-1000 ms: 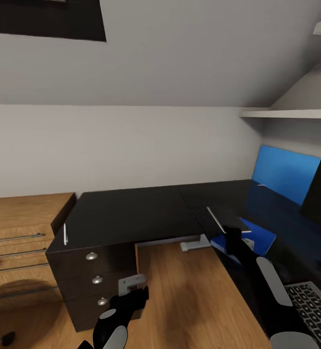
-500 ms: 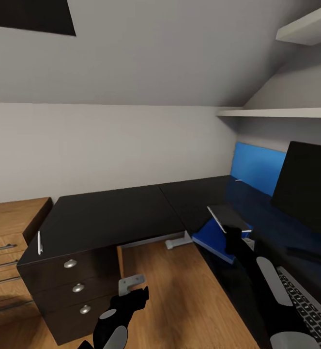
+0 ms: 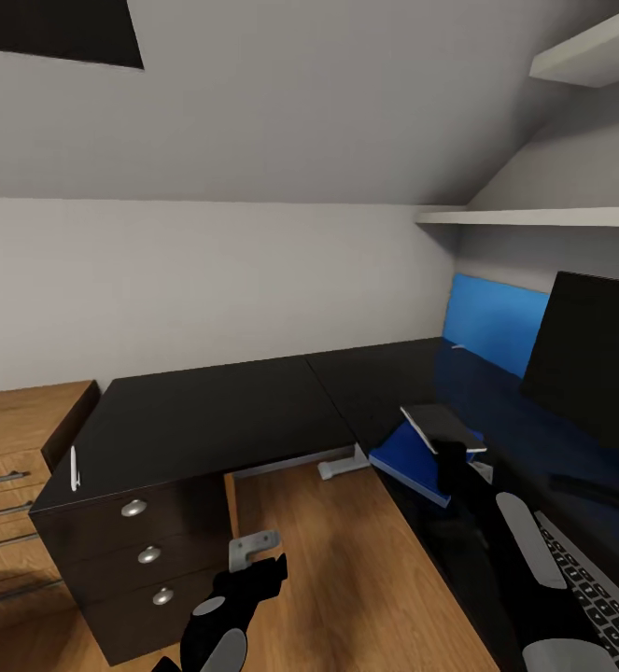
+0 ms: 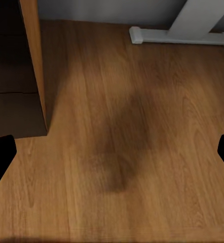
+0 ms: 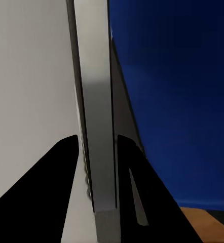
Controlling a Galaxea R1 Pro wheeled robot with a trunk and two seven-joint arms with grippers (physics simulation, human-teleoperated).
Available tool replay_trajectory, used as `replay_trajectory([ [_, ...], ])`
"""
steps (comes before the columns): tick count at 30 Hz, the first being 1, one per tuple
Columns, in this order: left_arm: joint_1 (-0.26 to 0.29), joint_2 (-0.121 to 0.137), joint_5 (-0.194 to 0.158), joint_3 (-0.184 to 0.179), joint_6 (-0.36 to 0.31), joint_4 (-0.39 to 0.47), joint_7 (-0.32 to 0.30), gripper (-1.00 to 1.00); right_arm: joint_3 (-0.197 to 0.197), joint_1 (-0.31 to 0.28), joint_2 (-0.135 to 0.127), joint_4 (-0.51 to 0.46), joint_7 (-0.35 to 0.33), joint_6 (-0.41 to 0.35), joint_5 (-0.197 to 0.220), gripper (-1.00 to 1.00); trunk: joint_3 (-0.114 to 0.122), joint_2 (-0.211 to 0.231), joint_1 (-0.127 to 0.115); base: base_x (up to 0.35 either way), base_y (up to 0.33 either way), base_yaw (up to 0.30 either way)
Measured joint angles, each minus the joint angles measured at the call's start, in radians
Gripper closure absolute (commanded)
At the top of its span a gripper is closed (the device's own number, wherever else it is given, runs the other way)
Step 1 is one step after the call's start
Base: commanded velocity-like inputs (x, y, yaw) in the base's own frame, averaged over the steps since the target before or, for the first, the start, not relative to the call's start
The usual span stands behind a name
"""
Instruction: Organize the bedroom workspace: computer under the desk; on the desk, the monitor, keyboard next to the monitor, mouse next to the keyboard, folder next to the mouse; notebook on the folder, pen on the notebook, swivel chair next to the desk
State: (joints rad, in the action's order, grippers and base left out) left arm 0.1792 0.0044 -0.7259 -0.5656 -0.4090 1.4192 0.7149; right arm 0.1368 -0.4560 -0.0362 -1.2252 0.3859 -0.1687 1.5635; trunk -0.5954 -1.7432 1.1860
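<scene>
Head view: right gripper (image 3: 452, 455) clamped on notebook (image 3: 437, 426), dark grey cover, thin pale page edge, tilted above blue folder (image 3: 415, 461) lying flat on black desk (image 3: 244, 411). White pen (image 3: 74, 469) near left desk corner. Monitor (image 3: 591, 359), keyboard (image 3: 598, 597) on desk. Left gripper (image 3: 250, 569) spread open, empty, over wood floor (image 4: 122, 147). No legible writing.

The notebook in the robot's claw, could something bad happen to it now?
Maybe. The right claw pinches the notebook only by its thin edge, so it might slip or tip when let go. The blue folder below pokes out past the desk edge, so extra weight could perhaps slide it toward the floor. The white pen lies close to the desk's left edge and could roll off if the desk is bumped.
</scene>
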Motion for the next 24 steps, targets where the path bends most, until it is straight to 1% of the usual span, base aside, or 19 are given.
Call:
replay_trajectory([
  [9,0.000,0.001,0.002,0.000,0.000,-0.002,0.000,-1.00,0.000,0.000,-0.001,-0.001,0.024,0.000,-0.001,1.00,0.000,0.000,0.000,0.000,0.000,0.000],
  [24,0.001,0.001,0.003,0.000,0.000,-0.002,0.001,-1.00,-0.001,0.000,-0.001,-0.001,0.025,0.000,0.000,1.00,0.000,0.000,0.000,0.000,0.000,0.000],
])
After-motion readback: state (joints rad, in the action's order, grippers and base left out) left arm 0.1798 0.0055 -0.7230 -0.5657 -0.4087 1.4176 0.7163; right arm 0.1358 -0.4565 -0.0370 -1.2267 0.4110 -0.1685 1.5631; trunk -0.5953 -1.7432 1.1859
